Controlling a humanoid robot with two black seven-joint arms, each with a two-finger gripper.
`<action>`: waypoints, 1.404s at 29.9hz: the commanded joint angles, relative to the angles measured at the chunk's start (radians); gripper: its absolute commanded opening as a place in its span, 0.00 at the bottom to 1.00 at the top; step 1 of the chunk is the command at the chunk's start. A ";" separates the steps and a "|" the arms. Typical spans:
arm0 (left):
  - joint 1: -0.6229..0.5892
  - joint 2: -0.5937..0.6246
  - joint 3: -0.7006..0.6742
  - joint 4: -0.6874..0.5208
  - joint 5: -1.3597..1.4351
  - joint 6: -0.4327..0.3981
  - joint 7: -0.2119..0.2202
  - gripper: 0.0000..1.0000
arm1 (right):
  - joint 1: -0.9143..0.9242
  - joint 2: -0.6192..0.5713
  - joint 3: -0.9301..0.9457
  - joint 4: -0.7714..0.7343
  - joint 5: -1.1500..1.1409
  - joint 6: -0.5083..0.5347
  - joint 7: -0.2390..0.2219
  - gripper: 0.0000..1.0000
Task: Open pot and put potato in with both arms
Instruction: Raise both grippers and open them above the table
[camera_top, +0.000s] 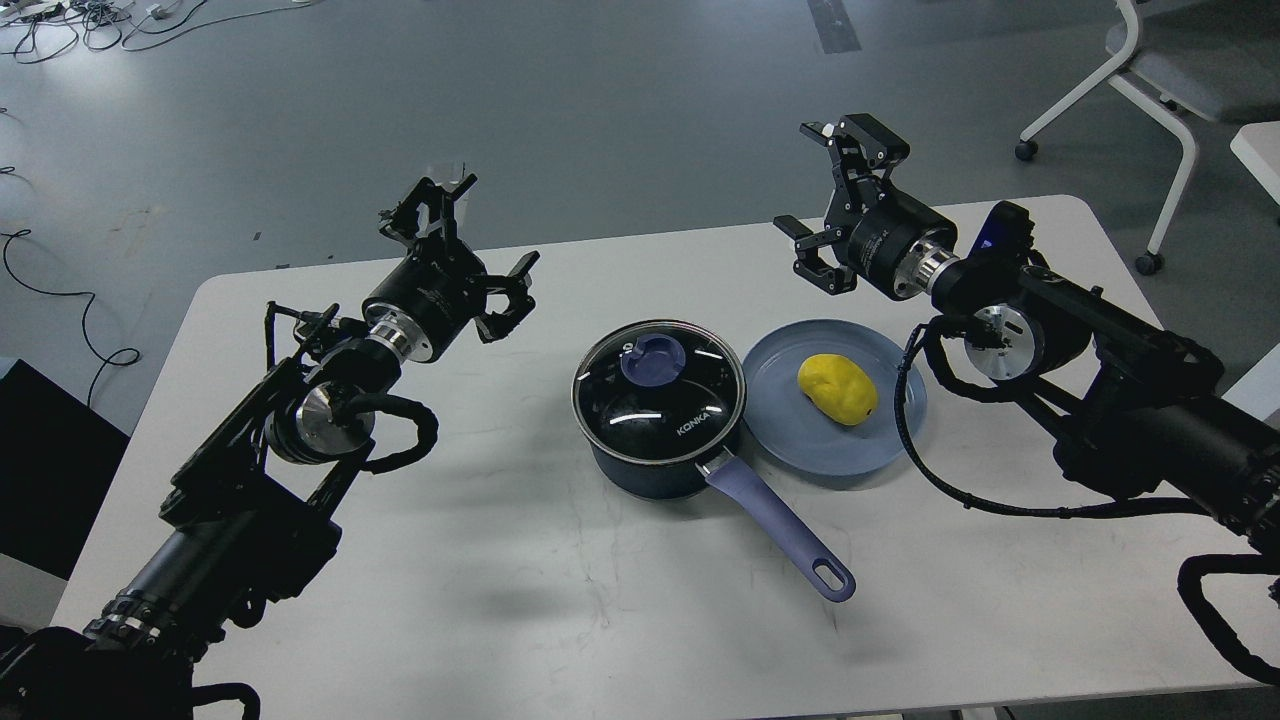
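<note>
The dark navy pot (655, 440) stands at the table's centre with its KONKA glass lid (658, 392) on and its lavender handle (780, 535) pointing toward the front right. The yellow potato (838, 389) lies on a blue-grey plate (775, 420) just right of the pot. My left gripper (460, 240) is open and empty, raised above the table to the left of the pot. My right gripper (815, 195) is open and empty, raised behind the plate, apart from the potato.
The white table (500, 600) ends close behind both grippers. Grey floor lies beyond, with cables at the far left (60, 290) and a white wheeled chair (1150, 90) at the far right. A dark box (40, 450) stands left of the table.
</note>
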 joint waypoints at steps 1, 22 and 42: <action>-0.002 0.001 0.000 0.000 0.000 0.000 0.000 0.99 | 0.005 -0.012 0.002 0.008 0.001 0.002 0.000 1.00; 0.015 -0.005 0.000 -0.002 0.000 -0.033 -0.003 0.99 | -0.004 -0.069 0.032 0.036 0.092 0.063 -0.020 1.00; -0.006 0.196 0.018 -0.331 0.994 0.199 -0.189 0.99 | -0.068 -0.133 0.105 0.046 0.095 0.069 -0.020 1.00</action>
